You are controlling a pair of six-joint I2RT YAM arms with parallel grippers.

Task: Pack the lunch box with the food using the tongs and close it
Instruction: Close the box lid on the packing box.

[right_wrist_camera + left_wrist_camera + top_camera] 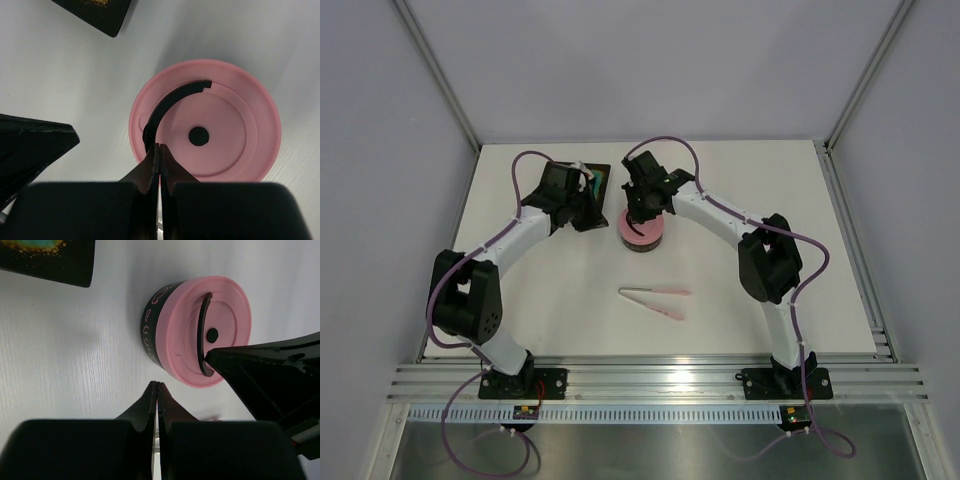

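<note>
I see the lunch box [642, 236] standing near the middle of the white table [550, 300], its pink lid [220, 120] seated flat on top. In the left wrist view the tin's side wall looks dark with pink markings. The lid's curved black handle [170, 102] lies flat across the lid, beside a black dot at the lid's centre.

My right gripper [159, 149] hangs over the lid with its jaws pressed together and nothing between them. The tips sit right at one end of the handle, and I cannot tell whether they touch it.

My left gripper [157, 386] is also shut tight and empty, low over the bare table just beside the lunch box, on the side toward the black tray [50, 262]. The tray lies on the far left part of the table, partly under the left arm. A bit of teal inside with orange specks shows at its edge.

The tongs [660, 291] lie flat on the table on the near side of the lunch box and apart from it. Their joined end points left, their two pink arms spread to the right, and neither gripper is near them.
</note>
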